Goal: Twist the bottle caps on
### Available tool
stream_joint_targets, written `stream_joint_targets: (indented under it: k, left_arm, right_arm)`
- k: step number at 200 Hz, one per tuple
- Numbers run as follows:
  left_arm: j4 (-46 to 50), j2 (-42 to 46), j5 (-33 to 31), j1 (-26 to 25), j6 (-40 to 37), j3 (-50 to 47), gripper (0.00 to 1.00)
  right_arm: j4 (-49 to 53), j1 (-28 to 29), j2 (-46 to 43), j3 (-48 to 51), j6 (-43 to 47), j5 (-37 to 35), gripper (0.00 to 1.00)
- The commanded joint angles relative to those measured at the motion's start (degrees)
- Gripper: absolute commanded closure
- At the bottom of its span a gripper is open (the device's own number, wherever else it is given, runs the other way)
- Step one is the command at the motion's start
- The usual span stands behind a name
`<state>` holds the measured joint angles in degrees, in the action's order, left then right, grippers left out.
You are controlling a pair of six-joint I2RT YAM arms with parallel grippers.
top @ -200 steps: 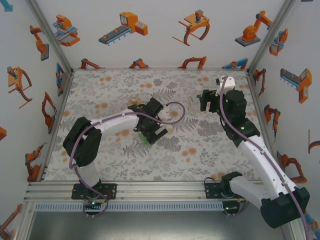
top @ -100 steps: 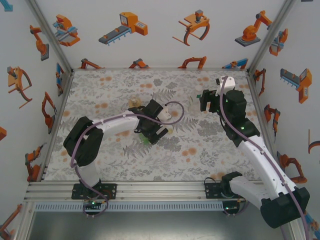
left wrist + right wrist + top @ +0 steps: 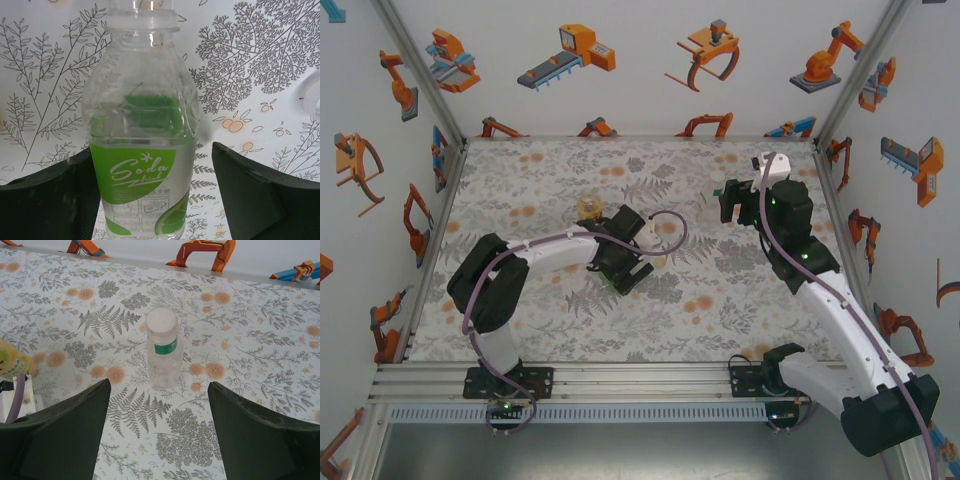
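Observation:
A clear bottle with a green "Soda drink" label point(image 3: 142, 172) lies on its side between the fingers of my left gripper point(image 3: 150, 150), its neck bare of a cap. The left finger point(image 3: 60, 195) lies against it; a gap separates it from the right finger point(image 3: 250, 195). From above, the left gripper point(image 3: 625, 272) sits mid-table with a small pale cap point(image 3: 660, 262) just to its right. The amber bottle point(image 3: 588, 207) stands behind it. The slim bottle point(image 3: 162, 347) with a green band wears a white cap and stands ahead of my open, empty right gripper point(image 3: 159, 385).
The floral table mat point(image 3: 720, 300) runs to white walls with robot stickers on three sides. The amber bottle point(image 3: 10, 360) shows at the left edge of the right wrist view. A whitish object point(image 3: 315, 95) sits at the right edge of the left wrist view.
The left gripper has shifted slightly nearer and rightward, uncovering the amber bottle behind it, and its jaws have narrowed around the green-labelled bottle. The right arm has not moved.

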<state>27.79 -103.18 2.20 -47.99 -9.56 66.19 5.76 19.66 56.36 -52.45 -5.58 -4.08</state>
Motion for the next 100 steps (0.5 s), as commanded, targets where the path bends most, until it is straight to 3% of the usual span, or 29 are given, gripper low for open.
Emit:
stream_joint_targets:
  k: [1,100]
  left_arm:
    - [-0.38,-0.48,0.89,-0.21,-0.73,-0.98,0.25]
    - [-3.33,-0.94,2.19,0.50,0.75,-3.18,0.30]
  right_arm:
    - [-0.33,-0.30,-0.28,0.61,-0.82,-0.05,0.29]
    - [-0.07,-0.32,-1.55,0.62,-0.89,-0.05,0.29]
